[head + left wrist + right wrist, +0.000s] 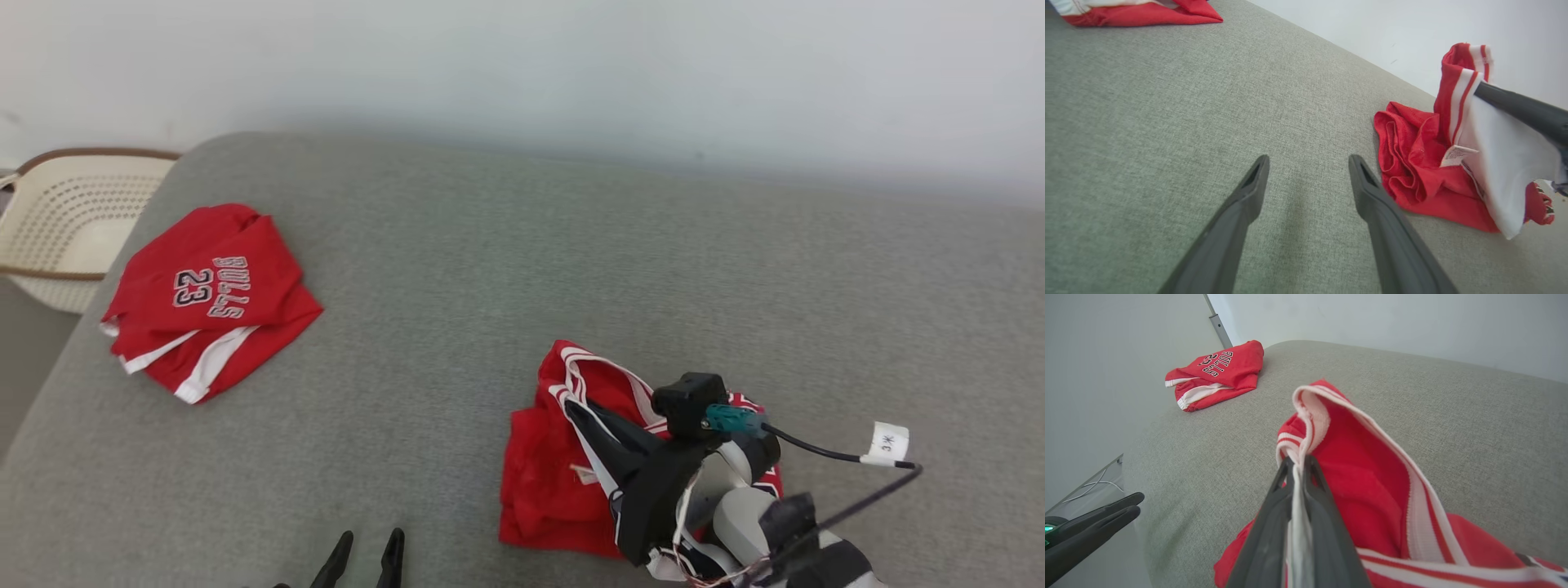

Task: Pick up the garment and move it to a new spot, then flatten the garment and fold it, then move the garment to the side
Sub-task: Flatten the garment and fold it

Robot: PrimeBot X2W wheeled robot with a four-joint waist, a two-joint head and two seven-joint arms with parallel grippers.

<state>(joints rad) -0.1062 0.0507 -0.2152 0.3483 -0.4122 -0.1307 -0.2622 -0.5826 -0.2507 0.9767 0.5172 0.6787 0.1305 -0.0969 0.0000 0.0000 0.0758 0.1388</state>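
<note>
Grey woven upholstery runs back to a pale wall. On its near right lies the crumpled red garment, partly raised: the right gripper has its fingers pinched on the white-and-red striped trim, holding that edge above the heap. The left gripper hangs near the garment, fingers spread, holding nothing. A folded red jersey lies well apart at the far left, beside a cream basket.

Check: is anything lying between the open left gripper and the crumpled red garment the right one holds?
Nothing visible. Only bare grey cushion lies between the left gripper and the garment, which the right gripper pinches by its striped edge. The folded jersey sits far off at the cushion's left rear, out of that path.
</note>
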